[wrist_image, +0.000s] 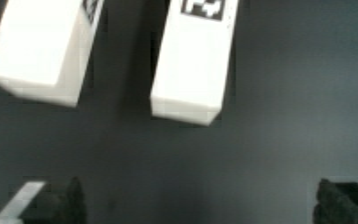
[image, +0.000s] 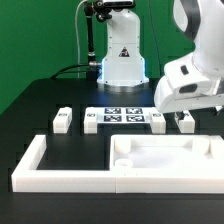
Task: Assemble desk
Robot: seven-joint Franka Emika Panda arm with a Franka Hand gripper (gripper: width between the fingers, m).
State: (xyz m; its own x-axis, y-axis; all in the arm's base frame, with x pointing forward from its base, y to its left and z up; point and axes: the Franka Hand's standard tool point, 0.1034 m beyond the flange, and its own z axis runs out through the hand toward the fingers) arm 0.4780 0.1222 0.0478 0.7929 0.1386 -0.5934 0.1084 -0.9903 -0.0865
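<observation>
Just ahead of the claw (wrist_image: 202, 205), jaws wide apart and empty, 2 legs (wrist_image: 199, 62) lie side by side, probably the next grab. The tabletop (image: 165, 155) sits nearby, braced against the border wall (image: 60, 178) so it won't slide.

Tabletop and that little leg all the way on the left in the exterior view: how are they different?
The tabletop is wide and flat; the leg is a small block. The tabletop shows a round corner socket; the leg carries a dark tag. The tabletop lies beside the border wall; the leg lies apart on the black table. Both are white.
</observation>
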